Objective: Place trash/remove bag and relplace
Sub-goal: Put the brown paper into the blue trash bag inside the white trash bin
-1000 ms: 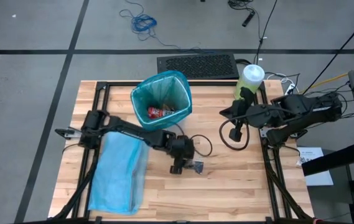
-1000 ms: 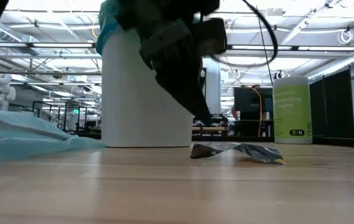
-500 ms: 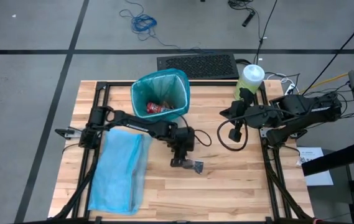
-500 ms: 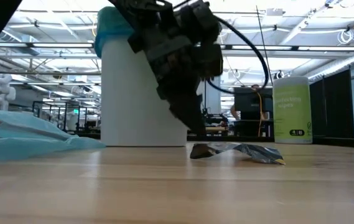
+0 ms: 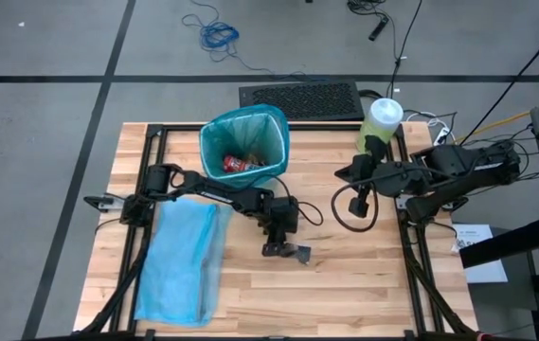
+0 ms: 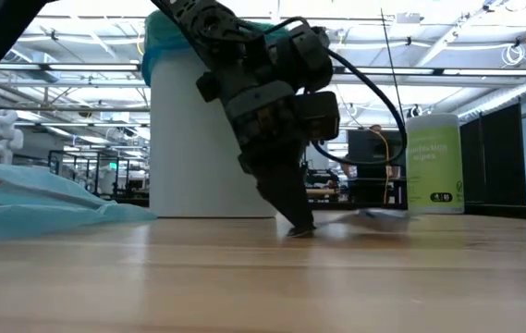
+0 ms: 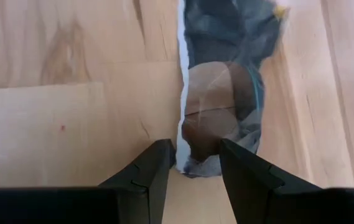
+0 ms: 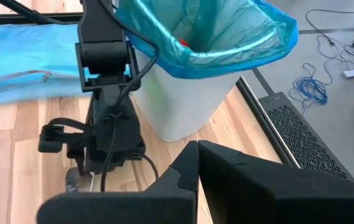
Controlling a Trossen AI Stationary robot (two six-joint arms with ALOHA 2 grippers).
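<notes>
The left pincer [image 5: 280,248] is down on the desk [image 5: 364,284], its fingers [image 7: 155,171] apart astride the near end of the silvery wrapper [image 7: 223,106], just ahead of the teal-lined bin [image 5: 245,152]. This looks like the trash-picking step; next it should close, lift, and carry to the bin. The right pincer [image 5: 356,201] waits beside the green canister [image 6: 434,159], whose label seems to read "wipes"; its state I cannot tell.
</notes>
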